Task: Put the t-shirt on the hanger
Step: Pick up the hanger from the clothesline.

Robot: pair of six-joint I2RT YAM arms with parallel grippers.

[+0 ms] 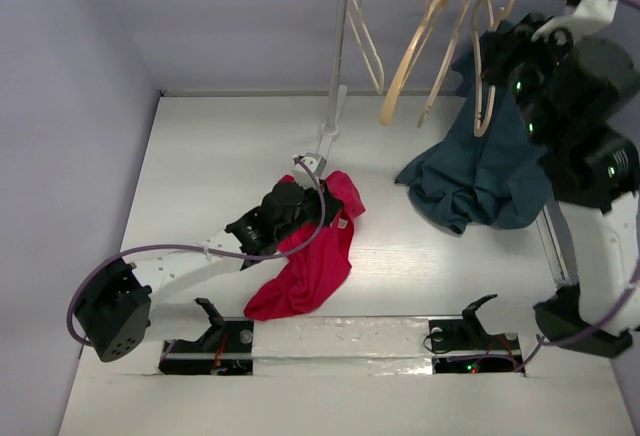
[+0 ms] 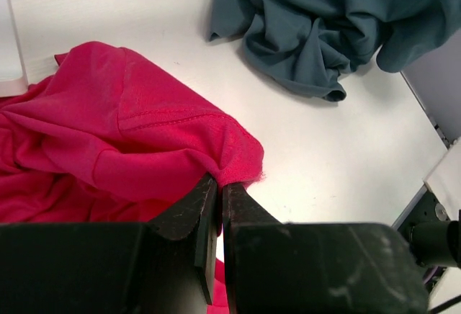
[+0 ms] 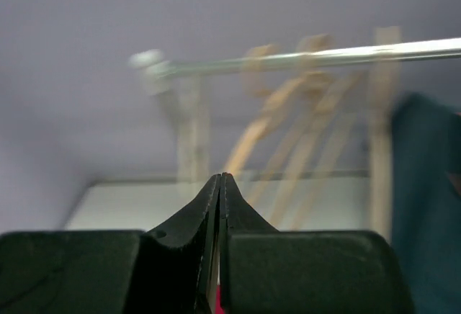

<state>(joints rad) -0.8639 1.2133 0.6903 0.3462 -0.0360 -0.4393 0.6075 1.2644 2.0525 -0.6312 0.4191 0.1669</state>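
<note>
The crimson t-shirt (image 1: 312,256) lies crumpled on the white table, left of centre. My left gripper (image 2: 220,182) is shut on a fold at the t-shirt's (image 2: 122,134) edge, and in the top view it (image 1: 300,201) sits over the cloth's far end. Three tan wooden hangers hang side by side on the rail; the leftmost hanger (image 1: 412,56) is bare. My right gripper (image 3: 220,176) is raised near the rail's right end. It is shut with nothing between its tips and faces the blurred hangers (image 3: 263,127).
A dark teal shirt (image 1: 480,181) hangs by the rightmost wooden hanger, and its lower part piles on the table (image 2: 324,33). A thin white hanger (image 1: 365,41) hangs next to the rack's post (image 1: 335,66). Walls close in at the left and back.
</note>
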